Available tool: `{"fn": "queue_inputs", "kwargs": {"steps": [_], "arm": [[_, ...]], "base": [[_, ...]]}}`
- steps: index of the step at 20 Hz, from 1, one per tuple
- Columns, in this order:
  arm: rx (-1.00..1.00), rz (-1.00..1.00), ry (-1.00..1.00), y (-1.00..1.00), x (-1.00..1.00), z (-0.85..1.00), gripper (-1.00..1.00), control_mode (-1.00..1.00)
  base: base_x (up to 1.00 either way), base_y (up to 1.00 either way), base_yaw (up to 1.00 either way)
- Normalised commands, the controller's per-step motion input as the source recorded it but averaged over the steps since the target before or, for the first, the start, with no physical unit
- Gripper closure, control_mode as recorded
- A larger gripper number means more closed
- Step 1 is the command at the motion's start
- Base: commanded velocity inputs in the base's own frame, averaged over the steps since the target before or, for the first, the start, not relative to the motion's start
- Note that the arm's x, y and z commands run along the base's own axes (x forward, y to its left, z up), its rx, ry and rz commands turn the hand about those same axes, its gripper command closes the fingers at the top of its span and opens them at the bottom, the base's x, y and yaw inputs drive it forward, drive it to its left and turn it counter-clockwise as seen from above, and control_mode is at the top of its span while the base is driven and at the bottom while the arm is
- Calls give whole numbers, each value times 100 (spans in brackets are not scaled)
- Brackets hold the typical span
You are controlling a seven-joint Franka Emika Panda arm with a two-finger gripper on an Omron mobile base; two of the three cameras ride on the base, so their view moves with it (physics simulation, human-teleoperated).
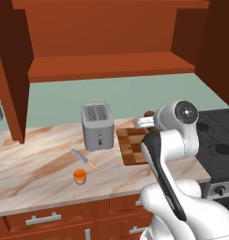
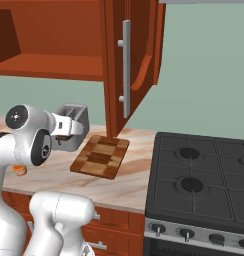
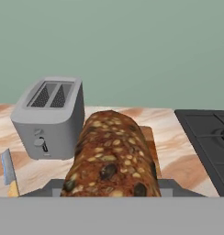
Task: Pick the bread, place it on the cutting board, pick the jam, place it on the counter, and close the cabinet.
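- Gripper clamped on bread: dark, seeded crust, rounded loaf.
- Bread above checkered wood board.
- Boxy grey toaster at board's 9 o'clock.
- Squat orange jam on veined marble counter, at toaster's 7 o'clock.
- Cabinet doors open.

The counter looks like polished veined stone, the cutting board blocked wood, the toaster matt grey metal, and the bread rough and seeded.
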Motion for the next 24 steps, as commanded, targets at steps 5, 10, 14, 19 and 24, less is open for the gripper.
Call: {"fn": "queue_inputs", "kwargs": {"steps": [5, 10, 14, 19, 24], "arm": [[0, 0, 2, 0, -15, -16, 100, -100], [0, 0, 1, 0, -9, -21, 100, -100], [0, 0, 0, 0, 0, -21, 100, -100], [0, 0, 0, 0, 0, -21, 100, -100], [0, 0, 0, 0, 0, -26, 100, -100]], "base": [[0, 0, 0], [0, 0, 0], [0, 0, 0], [0, 0, 0], [0, 0, 0]]}}
